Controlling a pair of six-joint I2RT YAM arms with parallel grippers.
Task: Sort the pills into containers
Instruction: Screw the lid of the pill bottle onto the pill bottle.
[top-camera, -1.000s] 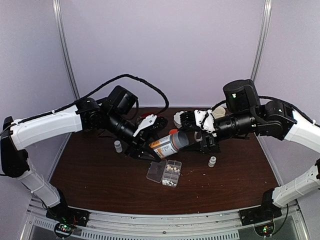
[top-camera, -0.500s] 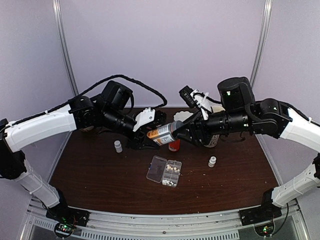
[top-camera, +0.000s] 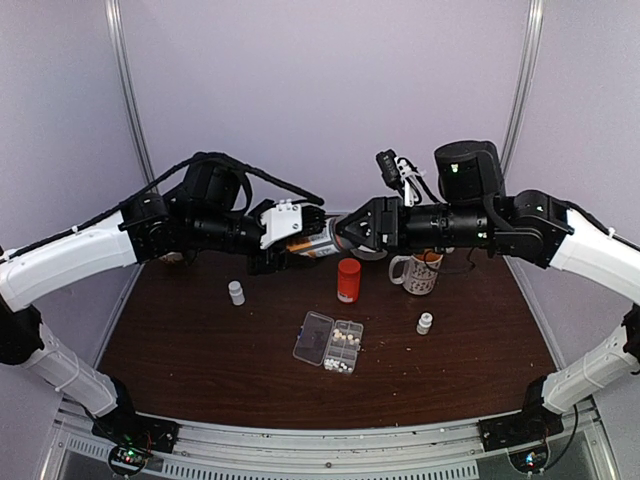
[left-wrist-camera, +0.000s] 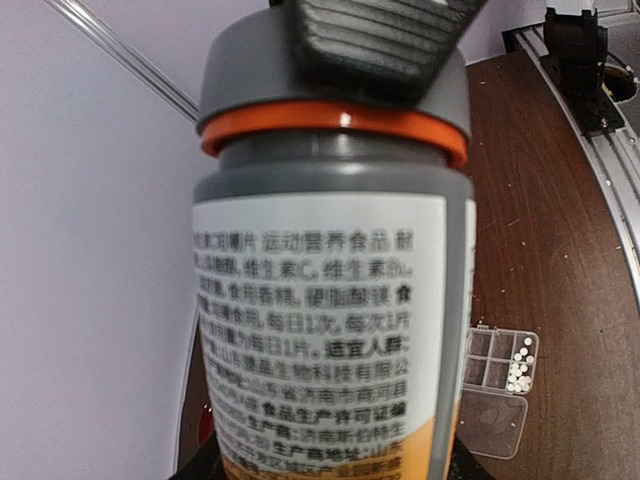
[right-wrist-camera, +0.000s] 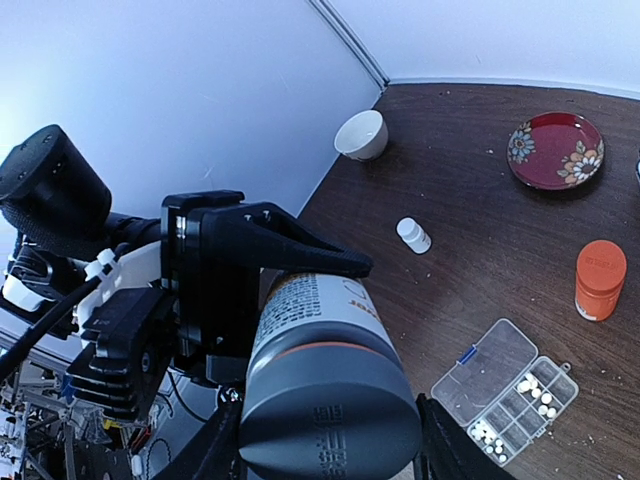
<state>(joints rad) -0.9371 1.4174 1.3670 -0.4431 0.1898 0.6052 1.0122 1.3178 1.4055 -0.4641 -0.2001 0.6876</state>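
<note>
Sharing a grey bottle (top-camera: 322, 243), left gripper (top-camera: 300, 243) clasps its body, right gripper (top-camera: 348, 228) its cap (right-wrist-camera: 330, 410).

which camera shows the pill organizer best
Right wrist: the pill organizer lies whole, lid open, with pills distinct in its cells. Top external shows it whole but smaller; left wrist shows it small beside the bottle filling that frame.

left arm (top-camera: 75, 258), right arm (top-camera: 600, 255): white shells, black joints | cable (top-camera: 265, 172): black, looped | base (top-camera: 128, 450): green light | left gripper (top-camera: 312, 243), right gripper (top-camera: 345, 230): black
</note>
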